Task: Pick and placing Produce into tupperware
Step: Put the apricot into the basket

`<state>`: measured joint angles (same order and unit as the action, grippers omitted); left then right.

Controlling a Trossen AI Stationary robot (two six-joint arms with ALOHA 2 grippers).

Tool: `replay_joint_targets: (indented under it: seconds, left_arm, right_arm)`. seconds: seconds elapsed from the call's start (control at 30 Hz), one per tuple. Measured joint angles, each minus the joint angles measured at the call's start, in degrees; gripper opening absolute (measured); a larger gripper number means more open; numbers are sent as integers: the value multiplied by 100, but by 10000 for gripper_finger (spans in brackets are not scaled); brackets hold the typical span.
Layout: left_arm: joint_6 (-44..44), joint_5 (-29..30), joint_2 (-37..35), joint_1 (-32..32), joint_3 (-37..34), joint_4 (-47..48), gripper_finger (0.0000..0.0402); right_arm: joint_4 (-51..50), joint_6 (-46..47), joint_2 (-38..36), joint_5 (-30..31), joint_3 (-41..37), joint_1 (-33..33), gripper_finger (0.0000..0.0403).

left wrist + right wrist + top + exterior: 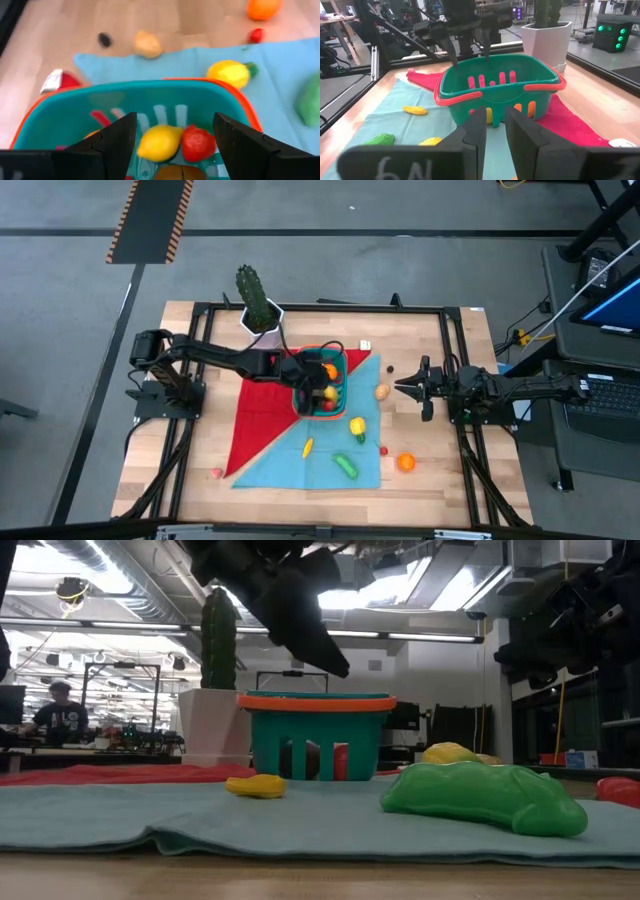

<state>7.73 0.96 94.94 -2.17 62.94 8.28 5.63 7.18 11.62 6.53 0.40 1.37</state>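
My left pincer (469, 48) hangs over the rounded teal plastic tupperware with the orange-red rim (345, 360), its two dark fingers spread wide and holding nothing; the left wrist view looks at a slant between them onto the pieces already inside. Down there I can make out a yellow lemon-like toy (159, 142), a red strawberry-like one (198, 144) and a brown piece under them. I judge this to be a drop just made, or the pause before leaving for the next pick.

The tupperware stands near the table's middle, where the red cloth (255, 415) meets the light blue cloth (325, 460). Around it, loose produce is left: a yellow pepper-like toy (357, 425), a small yellow banana-like piece (308, 447) and a green pickle-shaped piece (346, 466) on the blue cloth, a tan potato-like one (381, 391) and an orange fruit (406, 462) on the bare wooden table (200, 370).

My right pincer (494, 130) waits well off to the right, pointed at the tupperware, fingers close with a slim gap, empty.

Next I should lift clear of the rim, swing toward the nearest piece, likely the yellow pepper, and come down with fingers straddling it
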Motion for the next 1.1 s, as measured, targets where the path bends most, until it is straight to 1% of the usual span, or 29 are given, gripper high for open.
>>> replay_joint_targets:
  seconds: [0.1, 0.17, 0.33, 0.4, 0.47, 0.53, 0.63, 0.7, 0.77, 0.83, 0.97, 1.1]
  left_arm:
    - [-143, 491, -39, 65, 0, -7, 253]
    - [-149, 709, -91, 133, 0, -128, 253]
    - [-257, 749, -400, 376, -2, 25, 253]
    - [-419, 792, -595, 499, -8, 338, 253]
    - [-574, 985, -771, 685, -9, 563, 253]
    - [-760, 1333, -923, 944, -9, 870, 253]
    - [-1077, 2099, -1147, 1412, -9, 1337, 254]
    - [-1431, 2629, -1266, 1745, -9, 1694, 254]
    - [-1844, 2987, -1385, 2097, -9, 2081, 254]
    - [-2253, 3128, -1494, 2427, -9, 2350, 254]
    - [-3128, 3137, -1583, 3028, -9, 2782, 254]
    - [-3678, 3131, -1593, 3518, -9, 3024, 254]
  right_arm:
    - [-6, 0, 0, -1, 0, 0, 73]
    - [-30, -10, 1, -3, 0, 2, 73]
    - [5, -15, 0, -12, 0, 2, 73]
    - [22, -26, 0, -14, 1, 2, 73]
    - [28, -41, 0, -14, 0, 2, 73]
    - [60, -169, 0, -12, 0, 4, 73]
    - [63, -321, 0, -14, 0, 7, 73]
    - [64, -330, 0, -13, 0, 7, 73]
    - [61, -339, 0, -13, 0, 7, 73]
    - [59, -342, 0, -13, 0, 7, 73]
    - [59, -611, 0, -12, 0, 7, 73]
    - [59, -846, 0, -13, 0, 7, 73]
